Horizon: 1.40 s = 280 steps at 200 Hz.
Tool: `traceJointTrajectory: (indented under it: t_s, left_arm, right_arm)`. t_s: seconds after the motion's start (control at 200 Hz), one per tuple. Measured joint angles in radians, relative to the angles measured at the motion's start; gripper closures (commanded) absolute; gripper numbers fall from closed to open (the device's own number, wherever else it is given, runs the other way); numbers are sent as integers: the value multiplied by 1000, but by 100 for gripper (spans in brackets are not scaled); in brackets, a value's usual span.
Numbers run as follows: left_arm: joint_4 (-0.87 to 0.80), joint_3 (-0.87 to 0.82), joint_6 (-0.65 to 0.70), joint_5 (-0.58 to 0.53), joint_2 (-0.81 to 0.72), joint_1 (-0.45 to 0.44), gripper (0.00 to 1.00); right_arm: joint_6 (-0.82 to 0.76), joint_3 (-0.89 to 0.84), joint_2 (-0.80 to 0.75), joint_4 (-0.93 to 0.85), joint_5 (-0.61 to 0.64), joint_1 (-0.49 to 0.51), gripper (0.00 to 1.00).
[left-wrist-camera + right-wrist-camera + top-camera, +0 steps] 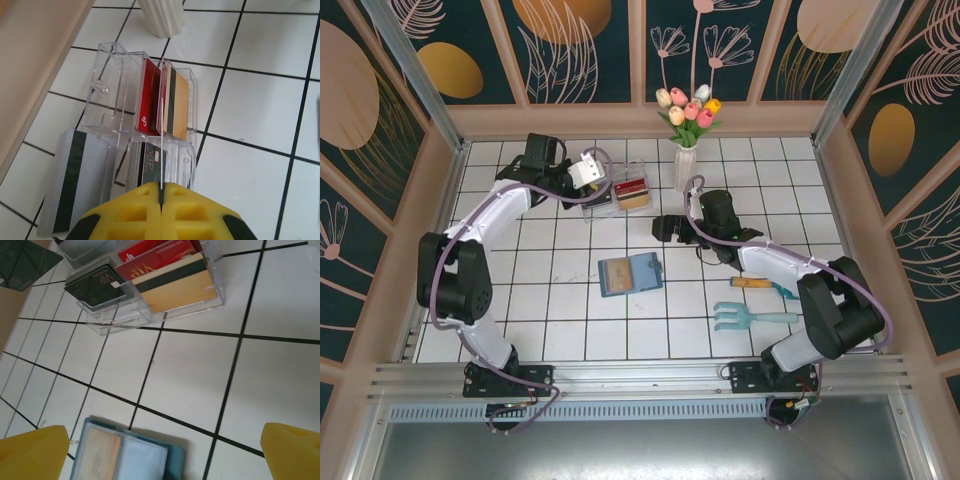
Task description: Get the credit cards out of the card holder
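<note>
my left claw [161,202] is clamped on a thin dark card [162,160], edge-on to my wrist view, over the clear tray [102,75]. red [148,100], tan-gold [179,105], black [147,162] and grey [75,185] credit cards sit there. my right claw [663,228] hangs wide open, gripping nothing. the teal card holder [630,273] lies open on the counter [560,330] near it, well apart from the tray.

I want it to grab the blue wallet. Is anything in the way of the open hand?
No, nothing visible. Only bare tiles lie between the right hand and the wallet. The tray sits farther off, not between them.
</note>
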Motion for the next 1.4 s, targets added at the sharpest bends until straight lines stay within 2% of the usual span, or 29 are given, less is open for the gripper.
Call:
traceJointTrajectory:
  t_s: [0.26,0.485,1.291,1.401]
  left_arm:
    - [-102,114,124,9,137,4,100]
    - [-124,116,169,-21,167,13,100]
    - [0,79,183,-73,206,13,100]
    - [16,72,182,-73,206,13,95]
  right_arm:
    - [0,-9,25,18,11,0,1]
    - [3,-9,62,26,-2,0,1]
    - [4,-9,93,53,-71,0,1]
    - [4,-9,93,54,-80,0,1]
